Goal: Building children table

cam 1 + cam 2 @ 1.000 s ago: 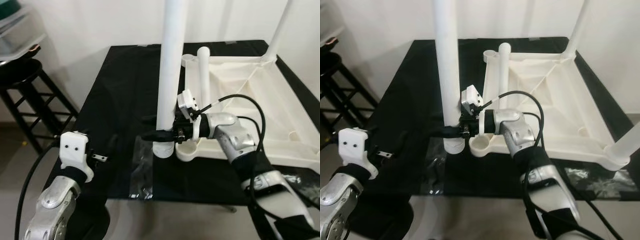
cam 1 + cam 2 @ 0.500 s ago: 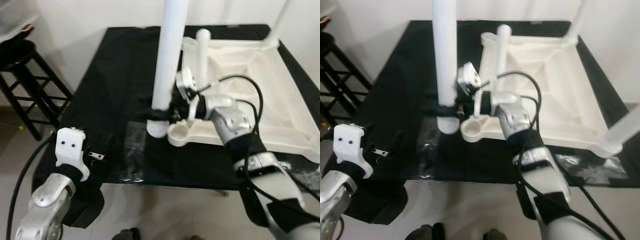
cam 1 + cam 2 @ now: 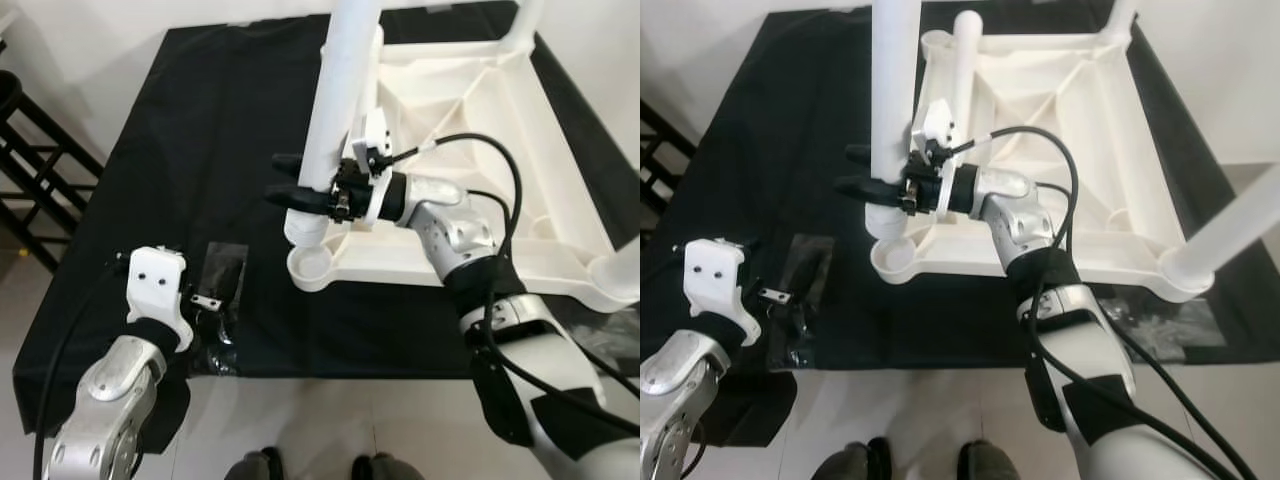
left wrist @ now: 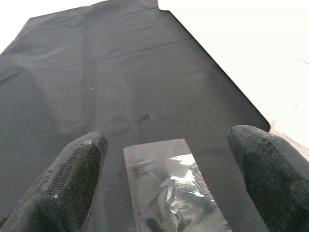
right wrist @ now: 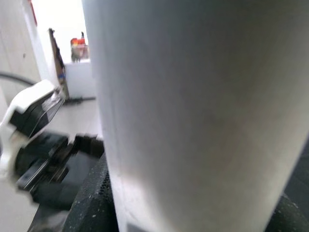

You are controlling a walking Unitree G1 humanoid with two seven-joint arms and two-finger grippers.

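Note:
A white children's table top (image 3: 500, 130) lies upside down on a black-covered table (image 3: 200, 120). My right gripper (image 3: 298, 182) is shut on a white table leg (image 3: 335, 90), held nearly upright. The leg's lower end (image 3: 303, 225) hangs just above the near-left corner socket (image 3: 310, 266). In the right wrist view the leg (image 5: 203, 106) is gripped by a black finger (image 5: 91, 193). My left gripper (image 4: 166, 145) stands open low over a clear bag of hardware (image 4: 169, 198), which also shows by the table's front edge (image 3: 218, 280).
Two legs stand fitted in the table top, one at the far right corner (image 3: 525, 15) and one at the near right corner (image 3: 1230, 225). A loose leg lies in the table top along its left side. A black stool (image 3: 30, 160) stands left of the table.
The camera has risen and tilted down. The leg's lower end has moved from beside the corner socket to just above it. My left gripper now sits closer to the hardware bag.

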